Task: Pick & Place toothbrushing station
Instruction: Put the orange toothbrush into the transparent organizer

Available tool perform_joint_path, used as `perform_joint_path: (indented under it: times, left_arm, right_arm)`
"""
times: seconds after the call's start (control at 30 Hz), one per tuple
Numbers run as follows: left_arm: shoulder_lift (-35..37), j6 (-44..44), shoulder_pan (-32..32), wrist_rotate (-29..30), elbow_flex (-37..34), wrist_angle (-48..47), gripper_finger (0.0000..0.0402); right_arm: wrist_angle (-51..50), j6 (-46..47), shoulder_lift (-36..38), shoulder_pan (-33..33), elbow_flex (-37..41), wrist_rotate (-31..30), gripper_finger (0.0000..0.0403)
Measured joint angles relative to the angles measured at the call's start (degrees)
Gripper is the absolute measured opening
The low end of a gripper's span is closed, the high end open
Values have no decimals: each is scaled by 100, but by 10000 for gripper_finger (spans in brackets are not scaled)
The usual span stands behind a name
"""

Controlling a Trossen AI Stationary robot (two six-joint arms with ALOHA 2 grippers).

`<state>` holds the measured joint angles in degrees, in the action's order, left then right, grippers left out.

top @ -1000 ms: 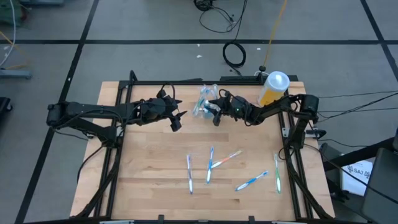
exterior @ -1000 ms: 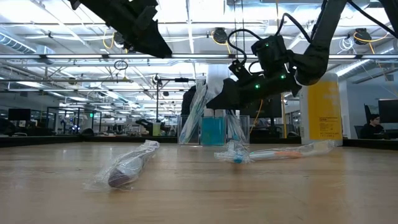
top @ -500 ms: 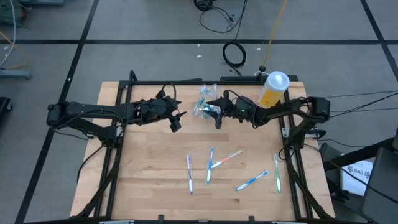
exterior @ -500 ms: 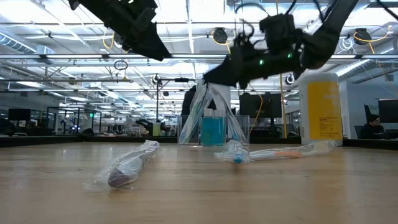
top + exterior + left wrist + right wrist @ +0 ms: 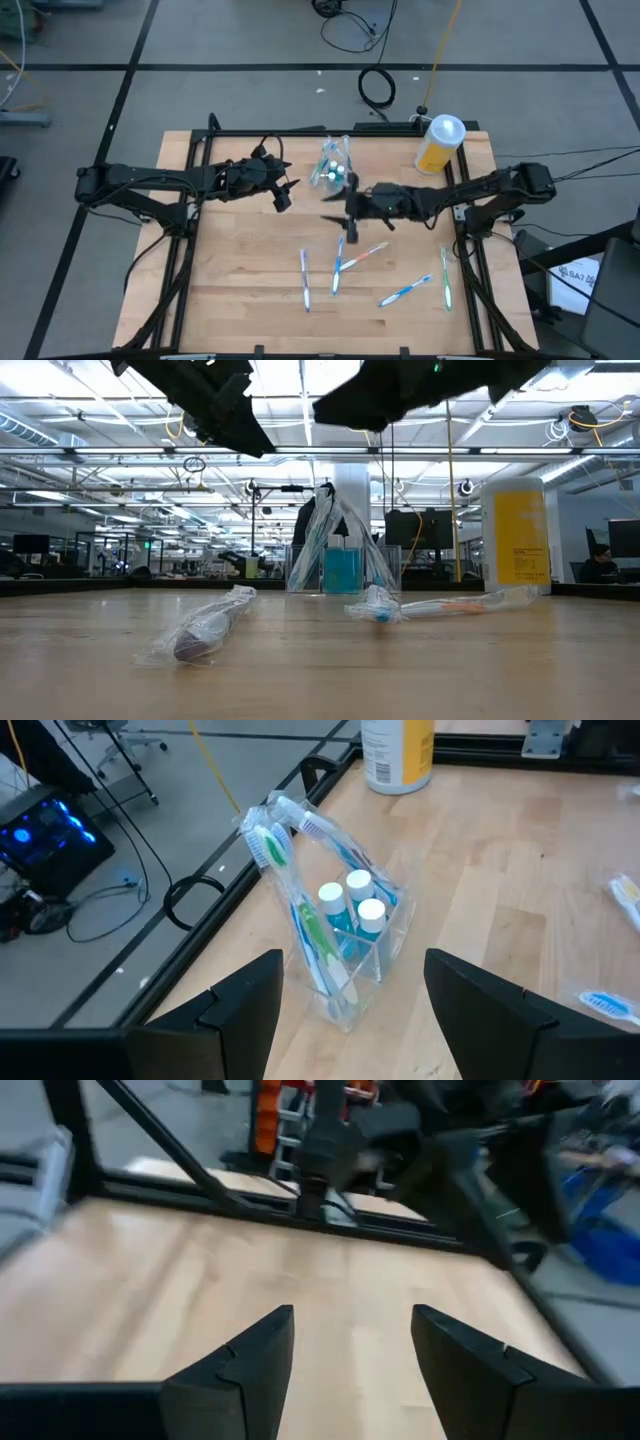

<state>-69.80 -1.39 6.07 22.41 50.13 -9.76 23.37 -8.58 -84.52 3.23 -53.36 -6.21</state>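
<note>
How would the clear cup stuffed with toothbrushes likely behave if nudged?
The clear cup looks thin and light, so it would probably slide. The wrapped toothbrushes lean well above its rim, so it may tip easily.

teal toothpaste tubes (image 5: 352, 910), yellow bottle (image 5: 438, 146)

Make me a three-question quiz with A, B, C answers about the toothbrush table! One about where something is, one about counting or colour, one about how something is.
1. Where is the yellow bottle?
A. the table's far right corner
B. the near left corner
C. inside the cup

2. How many white-capped tubes stand in the clear cup?
A. one
B. three
C. six

3. How are the right gripper fingers?
A. shut on a toothbrush
B. shut on the bottle
C. open, empty

Answers:
1 A, the high view shows it there.
2 B, the left wrist view shows three caps.
3 C, the right wrist view shows bare wood between them.
</note>
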Motion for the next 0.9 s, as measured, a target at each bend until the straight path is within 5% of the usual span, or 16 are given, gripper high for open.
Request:
perform_joint_path:
  times: [0.43, 0.7, 0.9]
  left_arm:
    - [40, -56, -155, -392, -2, -1112, 251]
    - [1181, -1051, -330, -116, -11, -2527, 250]
    - [2288, -1102, -815, 456, -754, -2100, 251]
  right_arm:
    - [-2004, 1430, -6, 648, -46, -1768, 199]
    - [-3193, 1544, -3, 687, -46, -1640, 199]
    - [-3180, 1481, -3, 613, -46, -1605, 199]
